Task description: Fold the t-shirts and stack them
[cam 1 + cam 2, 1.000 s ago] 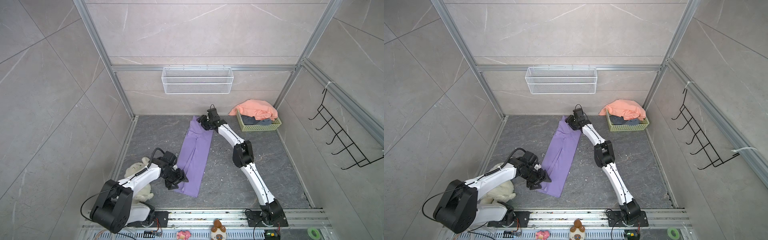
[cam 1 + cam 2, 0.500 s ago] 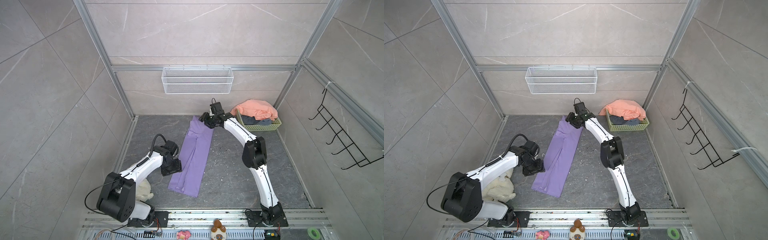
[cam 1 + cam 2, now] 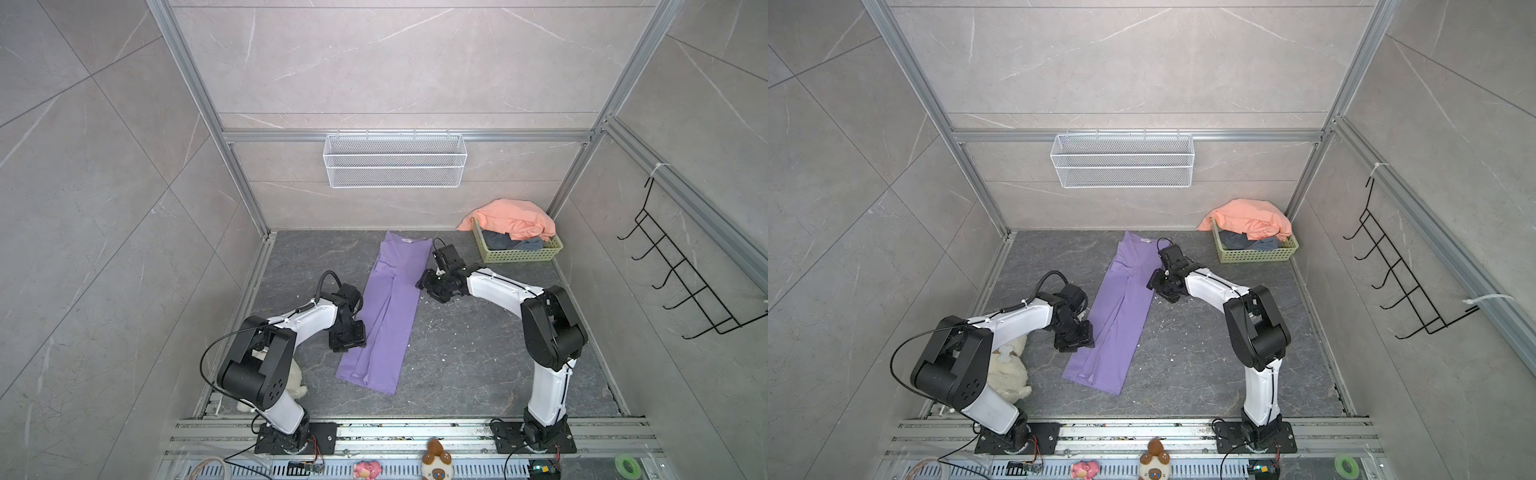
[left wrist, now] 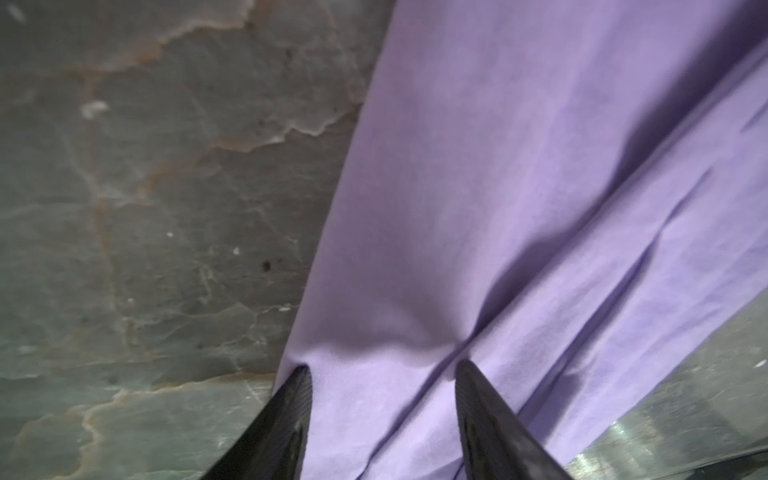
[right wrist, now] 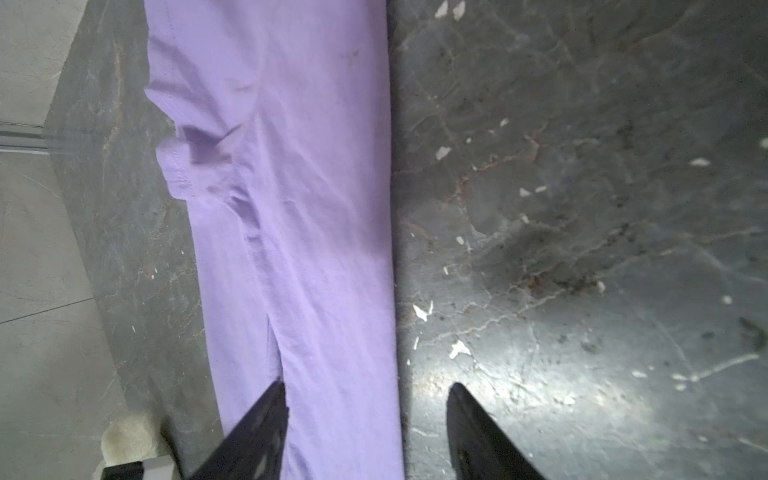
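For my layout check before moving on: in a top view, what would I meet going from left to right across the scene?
Plush dog → left gripper → purple pants → right gripper → green basket → black hook rack.

We see a white wire basket (image 3: pixel 395 166) hanging on the back wall and a black hook rack (image 3: pixel 685 266) on the right wall. On the dark marbled table (image 3: pixel 478 365), a green plastic basket (image 3: pixel 519 253) sits in the far right corner and a cream plush dog (image 3: pixel 1007 374) lies near left. Along the front rail we spot a pink toy (image 3: pixel 368 471), a brown-and-white toy (image 3: pixel 435 459) and a green tape roll (image 3: pixel 627 467).
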Robot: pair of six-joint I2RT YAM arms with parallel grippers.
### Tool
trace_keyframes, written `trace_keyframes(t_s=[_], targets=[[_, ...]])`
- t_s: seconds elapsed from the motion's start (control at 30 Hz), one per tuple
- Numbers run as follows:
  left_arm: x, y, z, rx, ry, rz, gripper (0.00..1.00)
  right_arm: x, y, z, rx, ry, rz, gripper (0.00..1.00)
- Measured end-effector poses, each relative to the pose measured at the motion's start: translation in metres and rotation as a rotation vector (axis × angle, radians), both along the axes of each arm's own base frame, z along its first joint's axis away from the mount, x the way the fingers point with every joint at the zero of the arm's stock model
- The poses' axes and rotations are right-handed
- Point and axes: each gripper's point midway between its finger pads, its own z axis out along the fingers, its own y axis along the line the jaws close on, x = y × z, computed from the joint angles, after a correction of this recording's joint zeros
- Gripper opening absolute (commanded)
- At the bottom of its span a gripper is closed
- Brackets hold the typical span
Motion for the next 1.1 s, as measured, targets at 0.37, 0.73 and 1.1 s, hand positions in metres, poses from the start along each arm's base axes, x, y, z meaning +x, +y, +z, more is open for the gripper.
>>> trace_keyframes(t_s=[0.37, 0.73, 1.1], targets=[[-0.004, -0.008, -0.007, -0.048, 0.001, 0.145, 0.57, 0.079, 0.041, 0.009, 0.03, -0.105, 0.024, 0.62], [-0.026, -0.103, -0.004, -0.23, -0.024, 0.07, 0.57, 0.128, 0.068, -0.032, 0.034, -0.056, 0.066, 0.61], [-0.055, -0.163, 0.003, -0.324, -0.016, 0.076, 0.6, 0.156, 0.05, -0.032, 0.05, -0.044, 0.05, 0.6]])
